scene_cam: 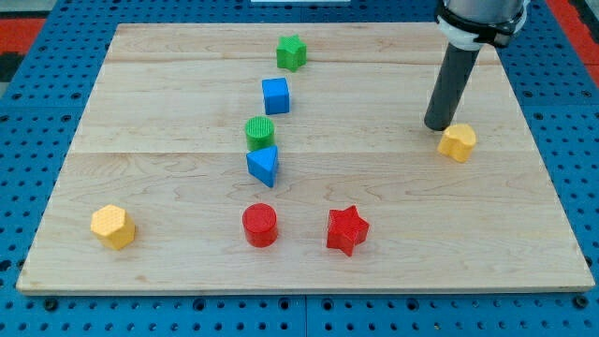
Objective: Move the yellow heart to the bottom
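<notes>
The yellow heart [458, 141] lies on the wooden board [168, 103] at the view's right, about mid-height. My tip [437, 125] stands just to the upper left of the heart, close to it or touching it. The dark rod rises from there to the view's top right.
A green star [291, 51], a blue cube [275, 95], a green cylinder [260, 132] and a blue triangle [264, 166] form a column near the middle. A red cylinder [259, 225] and a red star [346, 229] lie lower. A yellow hexagon [113, 226] sits at the lower left.
</notes>
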`<state>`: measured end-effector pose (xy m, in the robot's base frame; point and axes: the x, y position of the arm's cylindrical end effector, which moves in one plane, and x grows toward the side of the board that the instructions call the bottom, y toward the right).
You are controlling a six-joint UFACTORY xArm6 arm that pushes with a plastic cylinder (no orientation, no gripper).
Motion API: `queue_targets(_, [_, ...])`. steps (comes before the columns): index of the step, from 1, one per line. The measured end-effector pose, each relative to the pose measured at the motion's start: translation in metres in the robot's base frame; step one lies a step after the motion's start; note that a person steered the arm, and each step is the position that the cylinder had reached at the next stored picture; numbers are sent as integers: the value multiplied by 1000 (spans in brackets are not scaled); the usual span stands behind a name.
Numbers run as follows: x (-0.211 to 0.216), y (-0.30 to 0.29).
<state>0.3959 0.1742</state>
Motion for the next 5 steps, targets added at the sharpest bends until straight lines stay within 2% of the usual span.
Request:
queue_targets(1, [1, 14])
queue_targets(4, [119, 28])
queue_targets(5, [124, 28])
